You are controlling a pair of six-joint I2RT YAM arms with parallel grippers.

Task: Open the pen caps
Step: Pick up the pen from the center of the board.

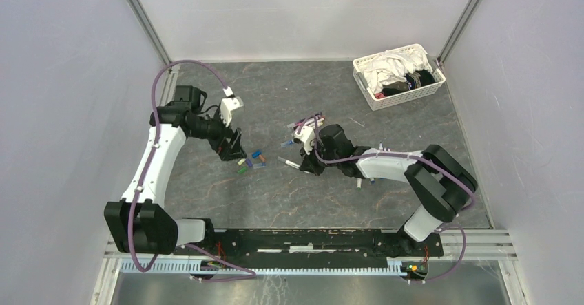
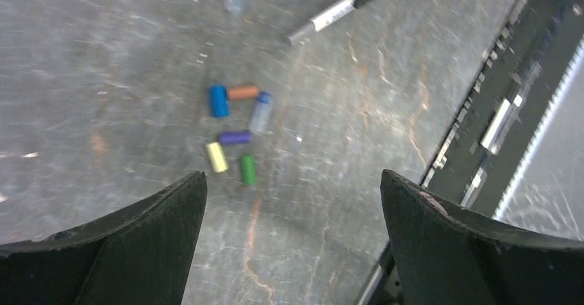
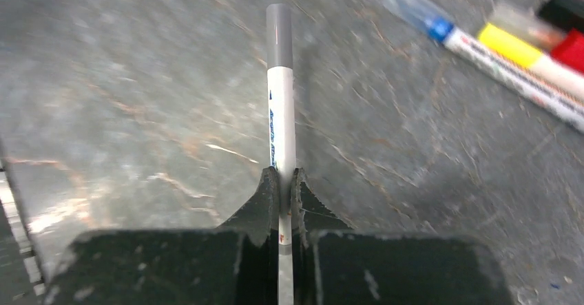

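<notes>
Pen caps (image 2: 235, 138) lie clustered on the table (image 2: 103, 57) just beyond our left gripper (image 2: 293, 181), whose jaws stand wide apart. Our right gripper (image 3: 286, 181) is clenched on a white pen (image 3: 281, 112) wearing a grey cap (image 3: 278, 33).

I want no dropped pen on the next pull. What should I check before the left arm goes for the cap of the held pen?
1. The right gripper is shut on the pen: ok.
2. The grey cap is on and sticks out clear of the fingers: ok.
3. The left gripper is open and empty: ok.
4. The left gripper is at the grey cap: not ok; it hovers over the loose caps.
5. The grip is firm enough for a pull: cannot tell.
</notes>
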